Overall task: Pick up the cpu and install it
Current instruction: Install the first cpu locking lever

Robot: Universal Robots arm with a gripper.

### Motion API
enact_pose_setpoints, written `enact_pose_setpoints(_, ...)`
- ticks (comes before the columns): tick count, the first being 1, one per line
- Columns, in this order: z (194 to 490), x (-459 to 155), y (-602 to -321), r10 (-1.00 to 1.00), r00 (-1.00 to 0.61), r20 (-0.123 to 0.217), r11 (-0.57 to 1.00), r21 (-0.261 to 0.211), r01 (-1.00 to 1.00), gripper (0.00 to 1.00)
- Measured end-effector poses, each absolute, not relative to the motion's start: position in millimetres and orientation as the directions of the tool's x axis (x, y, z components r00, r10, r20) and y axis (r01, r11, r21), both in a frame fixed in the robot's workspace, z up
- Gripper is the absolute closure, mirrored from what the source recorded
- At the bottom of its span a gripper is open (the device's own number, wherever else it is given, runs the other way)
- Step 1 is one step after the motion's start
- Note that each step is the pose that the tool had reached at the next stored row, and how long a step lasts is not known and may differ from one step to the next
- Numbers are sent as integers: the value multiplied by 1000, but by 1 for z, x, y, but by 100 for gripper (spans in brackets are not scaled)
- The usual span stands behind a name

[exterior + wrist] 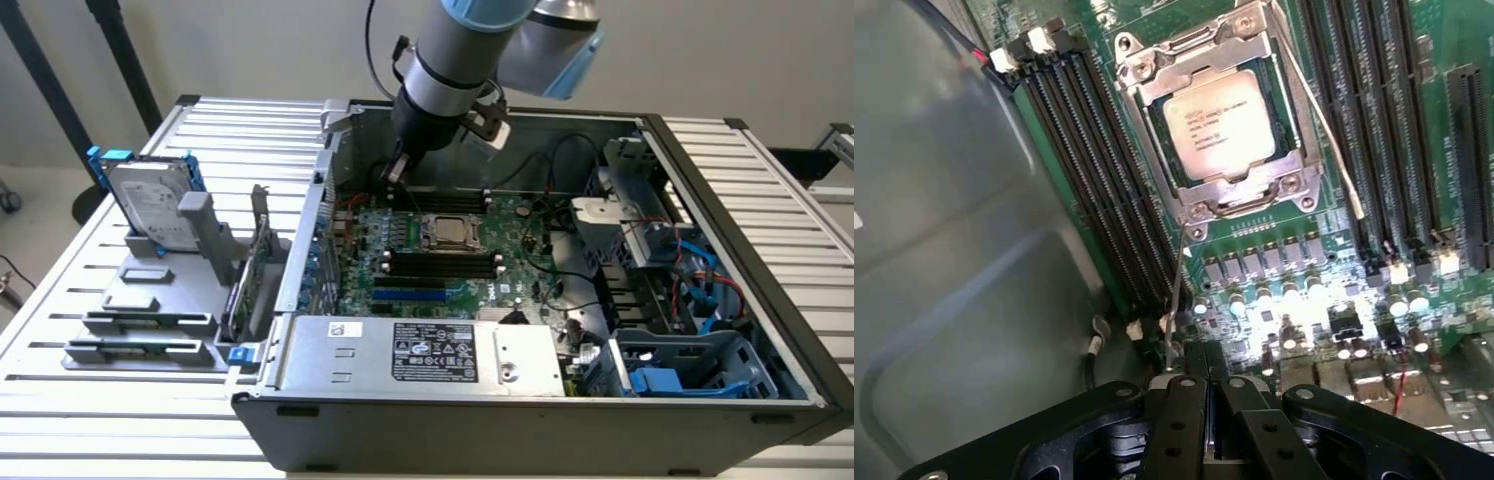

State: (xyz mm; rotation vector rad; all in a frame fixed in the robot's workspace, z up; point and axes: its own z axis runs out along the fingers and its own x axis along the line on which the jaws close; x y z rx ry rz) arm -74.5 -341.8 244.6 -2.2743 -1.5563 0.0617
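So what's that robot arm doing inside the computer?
The robot arm is reaching down into an open computer case. The cpu, the little shiny square chip, already sits in its socket on the green motherboard, with a metal frame around it. The gripper is shut and has no chip in it. It hangs just beside the socket, with its tips right at the end of the socket's thin metal lever.

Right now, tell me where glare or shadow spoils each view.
Wrist view: glare whitens the capacitors near the cpu; the case wall lies in shade. Exterior view: even light, no glare on the motherboard.
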Motion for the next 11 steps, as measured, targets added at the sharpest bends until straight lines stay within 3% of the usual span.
enact_pose_setpoints(11, 245, -86, -342, 868, 460, 185, -383, -337, 860, 89)
